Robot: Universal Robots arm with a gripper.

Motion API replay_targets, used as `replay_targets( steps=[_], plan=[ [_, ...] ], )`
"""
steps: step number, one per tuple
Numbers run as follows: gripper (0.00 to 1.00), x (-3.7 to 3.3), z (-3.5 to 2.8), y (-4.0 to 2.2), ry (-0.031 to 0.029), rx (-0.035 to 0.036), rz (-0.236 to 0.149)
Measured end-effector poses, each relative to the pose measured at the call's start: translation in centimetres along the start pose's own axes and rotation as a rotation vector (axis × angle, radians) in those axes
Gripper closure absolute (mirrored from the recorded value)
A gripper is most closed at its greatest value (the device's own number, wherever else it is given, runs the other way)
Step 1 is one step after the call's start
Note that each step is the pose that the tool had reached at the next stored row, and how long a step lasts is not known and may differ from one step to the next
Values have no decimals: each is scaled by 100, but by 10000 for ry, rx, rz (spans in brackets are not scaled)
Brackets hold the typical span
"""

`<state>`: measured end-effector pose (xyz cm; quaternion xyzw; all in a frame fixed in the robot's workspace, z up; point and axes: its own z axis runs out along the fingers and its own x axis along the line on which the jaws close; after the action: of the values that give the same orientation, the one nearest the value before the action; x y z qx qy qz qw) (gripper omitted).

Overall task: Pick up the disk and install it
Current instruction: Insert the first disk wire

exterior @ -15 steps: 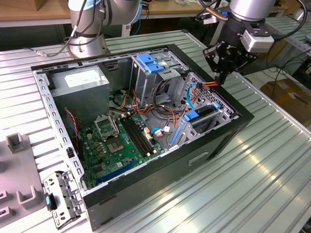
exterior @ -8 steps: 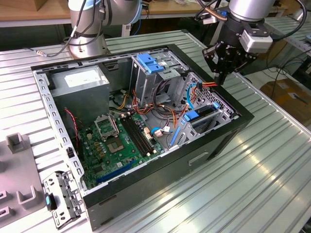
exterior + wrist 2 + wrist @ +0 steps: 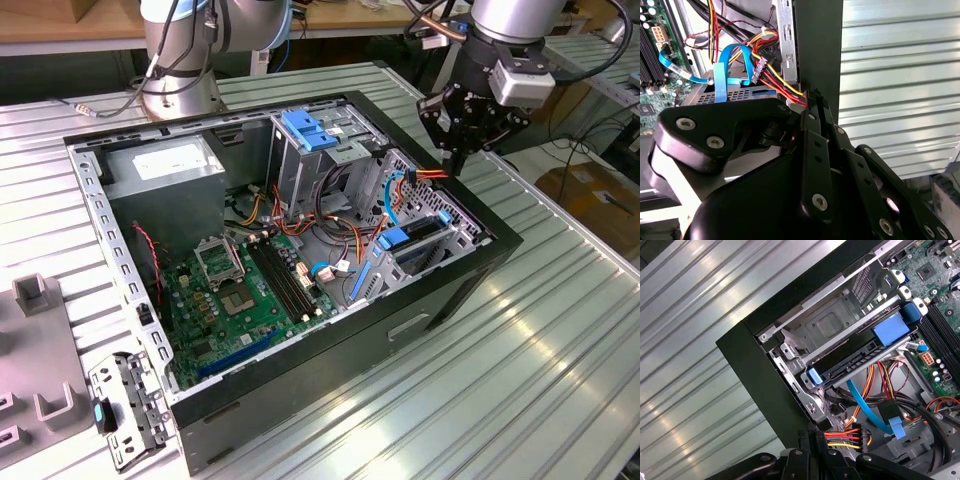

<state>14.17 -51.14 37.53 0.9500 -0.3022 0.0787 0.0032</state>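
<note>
Gripper (image 3: 453, 165) hangs over the open computer case (image 3: 300, 400) at its edge on the exterior view's right. The fingers (image 3: 810, 150) are closed on the red-yellow-black power cable bundle (image 3: 782, 87). Disk (image 3: 855, 362) sits slotted in the grey drive cage (image 3: 825, 325) in the case corner below the gripper and apart from it, blue carrier tabs showing at both ends. Case rests on the ribbed metal table (image 3: 560, 340).

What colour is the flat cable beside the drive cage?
The flat cable is light blue, clearest in the second wrist view.
</note>
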Motion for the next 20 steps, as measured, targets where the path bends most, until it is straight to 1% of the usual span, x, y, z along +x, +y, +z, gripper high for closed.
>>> replay_targets(
  steps=[2, 4, 8, 13, 14, 17, 20],
  plan=[
    [84, 0, 2, 0, 14, -35, 174],
    [84, -2, 13, 0, 47, -86, 219],
    [84, -3, 15, 0, 61, -111, 264],
    [84, -5, 15, -2, 73, -158, 576],
    [84, -5, 6, -4, 80, -172, 643],
    [84, -4, -81, -21, 90, -161, 653],
    [84, -2, -93, -21, 96, -182, 814]
  ],
)
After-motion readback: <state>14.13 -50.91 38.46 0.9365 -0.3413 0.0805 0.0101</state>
